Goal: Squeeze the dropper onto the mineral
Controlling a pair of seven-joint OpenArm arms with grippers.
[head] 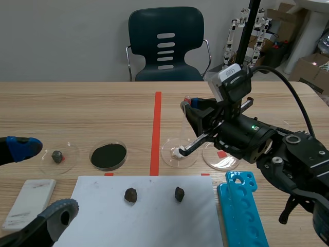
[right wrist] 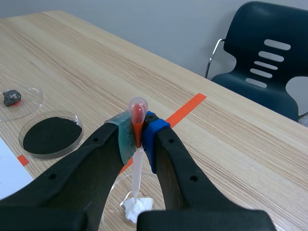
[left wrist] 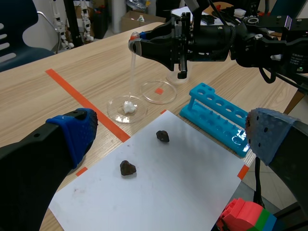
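Scene view: pinches dropper upright in right gripper, over white mineral in dish. Left wrist view: holds left gripper spread wide, gripping nothing, above paper. Right wrist view: presses both pads against red bulb, tip at mineral.

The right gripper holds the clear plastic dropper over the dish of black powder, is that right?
Not quite. The right gripper holds the clear plastic dropper over the clear round dish with the white mineral lump, as the right wrist view shows.
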